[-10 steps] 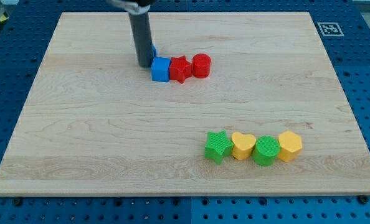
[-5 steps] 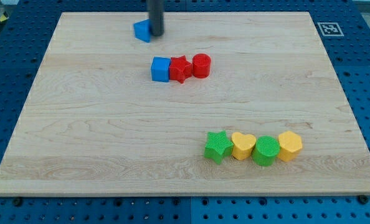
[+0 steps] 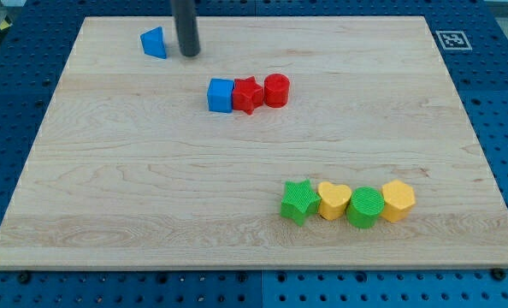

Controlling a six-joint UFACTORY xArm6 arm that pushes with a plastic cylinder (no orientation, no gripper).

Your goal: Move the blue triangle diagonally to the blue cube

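The blue triangle (image 3: 155,43) lies near the view's top left of the wooden board (image 3: 151,171). The blue cube (image 3: 221,95) sits lower and to the right of it, at the left end of a short row. My tip (image 3: 188,54) stands just right of the blue triangle with a small gap, and up and left of the blue cube. The rod rises out of the view's top.
A red star (image 3: 247,94) and a red cylinder (image 3: 276,90) touch in a row right of the blue cube. A green star (image 3: 299,201), yellow heart (image 3: 334,201), green cylinder (image 3: 365,207) and yellow hexagon (image 3: 398,200) form a row at lower right.
The blue triangle has slid from beside the blue cube up, then left toward the board's top left. My tip moved up and then left behind it. The other blocks have not moved.
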